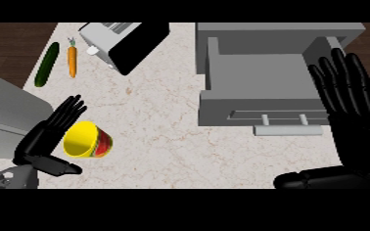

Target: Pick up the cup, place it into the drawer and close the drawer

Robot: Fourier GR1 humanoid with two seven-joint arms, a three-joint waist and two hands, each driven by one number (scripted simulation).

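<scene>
Fingers [63, 113] of the left hand [45, 139] are spreading wide beside the cup [88, 140], which is standing upright on the worktop [159, 117], its yellow mouth facing up. To grasp well, I judge the fingers and the thumb, now pointing rightward below the cup, should be closing round its wall before any lifting. Farther right, the drawer [253, 73] is standing open and waiting. At the right edge, the right hand [345, 107] is resting open, fingers straight and pointing up.

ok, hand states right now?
Left hand: open, fingers straight beside the yellow and red cup, holding nothing.
Right hand: open, empty.
</scene>
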